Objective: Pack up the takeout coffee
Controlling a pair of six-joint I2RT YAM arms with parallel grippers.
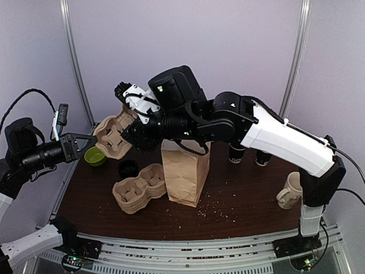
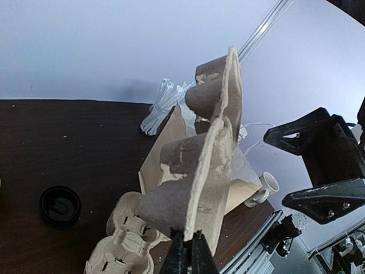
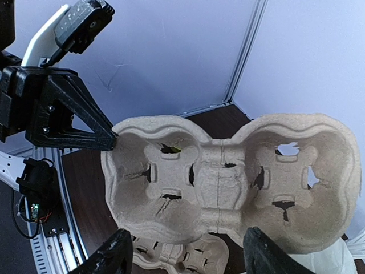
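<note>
My left gripper (image 1: pixel 85 140) is shut on the rim of a pulp cup carrier (image 1: pixel 111 136) and holds it up on edge above the table's left side; the left wrist view shows the pinch (image 2: pixel 191 242) on the carrier (image 2: pixel 214 154). My right gripper (image 1: pixel 130 136) is open, with its fingers spread just in front of the carrier's cup side (image 3: pixel 228 182) without touching it (image 3: pixel 191 260). Two black paper cups, the takeout coffee (image 1: pixel 236 154), stand at the back right, with their tops hidden behind the right arm.
A brown paper bag (image 1: pixel 185 171) stands open mid-table. A stack of carriers (image 1: pixel 140 188) lies to its left, with a black lid (image 1: pixel 128 167) and a green bowl (image 1: pixel 94 155) behind. A cream mug (image 1: pixel 290 191) stands at the right edge.
</note>
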